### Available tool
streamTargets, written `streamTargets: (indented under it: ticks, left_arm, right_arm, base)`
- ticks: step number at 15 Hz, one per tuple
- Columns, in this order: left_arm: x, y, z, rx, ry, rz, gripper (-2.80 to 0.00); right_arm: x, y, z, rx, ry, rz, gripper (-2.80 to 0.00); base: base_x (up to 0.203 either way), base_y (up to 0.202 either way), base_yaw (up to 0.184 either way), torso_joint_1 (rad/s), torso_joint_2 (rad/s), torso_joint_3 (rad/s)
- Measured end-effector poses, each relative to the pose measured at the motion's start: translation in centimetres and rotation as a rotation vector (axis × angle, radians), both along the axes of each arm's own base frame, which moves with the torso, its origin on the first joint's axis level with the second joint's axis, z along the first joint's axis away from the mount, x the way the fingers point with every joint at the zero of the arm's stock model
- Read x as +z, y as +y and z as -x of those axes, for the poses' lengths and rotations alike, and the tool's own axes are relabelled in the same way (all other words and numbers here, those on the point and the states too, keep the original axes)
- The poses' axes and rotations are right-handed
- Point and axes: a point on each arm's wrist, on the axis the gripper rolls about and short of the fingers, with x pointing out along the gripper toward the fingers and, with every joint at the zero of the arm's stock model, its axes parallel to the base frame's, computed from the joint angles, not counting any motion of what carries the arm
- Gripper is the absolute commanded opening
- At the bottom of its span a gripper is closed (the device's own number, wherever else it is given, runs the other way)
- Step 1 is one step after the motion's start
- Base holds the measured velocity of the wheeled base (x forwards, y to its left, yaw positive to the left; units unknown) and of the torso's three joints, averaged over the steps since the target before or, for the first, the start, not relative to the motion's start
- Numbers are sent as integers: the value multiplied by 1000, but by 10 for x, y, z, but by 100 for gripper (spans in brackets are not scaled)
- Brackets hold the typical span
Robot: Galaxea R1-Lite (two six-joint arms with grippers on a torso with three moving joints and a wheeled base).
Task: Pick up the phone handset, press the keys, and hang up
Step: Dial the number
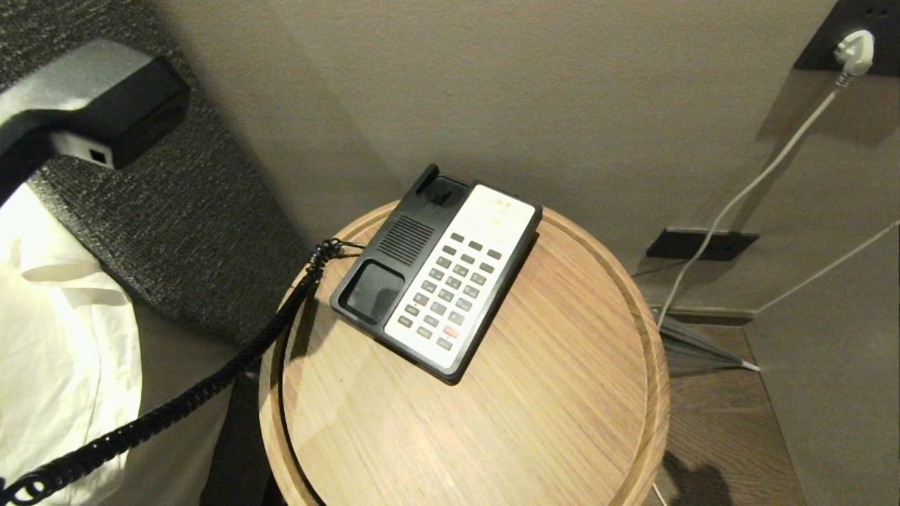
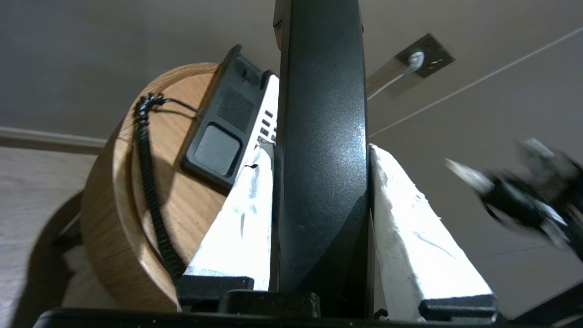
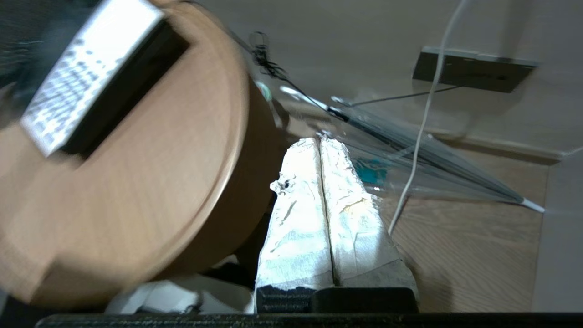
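The black phone handset hangs in the air at the far left, well above the table. In the left wrist view my left gripper is shut on the handset, one white-wrapped finger on each side. Its coiled cord runs from the phone base down off the table's left edge. The base lies on the round wooden table, cradle empty, grey keys facing up. My right gripper is shut and empty, out of the head view, and shows blurred in the left wrist view.
A bed with white linen and a dark fabric headboard stand left of the table. On the right, a white plug and its cable hang down the wall. A folded umbrella lies on the wooden floor.
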Motion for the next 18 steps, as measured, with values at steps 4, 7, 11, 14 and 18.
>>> streamTargets:
  ticks: [4,7,11,14,18]
  left_arm:
    - [1,1,3,-34,19,71,-280]
    - [0,3,5,-43,24,87,-280]
    - [-1,3,6,-42,23,90,-280]
    - [-3,4,6,-43,25,88,-280]
    - [-4,3,6,-45,30,86,-280]
  right_arm:
    - [24,47,-100,163,145,31,-280]
    - [17,125,-128,324,227,41,-280]
    - [-1,203,-135,413,285,37,-280]
    - [-8,230,-135,416,286,-12,-280]
    - [-15,250,-133,442,282,-52,-280]
  base:
    - [0,0,0,0,0,0]
    - [0,0,0,0,0,0]
    - [0,0,0,0,0,0]
    - [0,0,0,0,0,0]
    - [0,0,0,0,0,0]
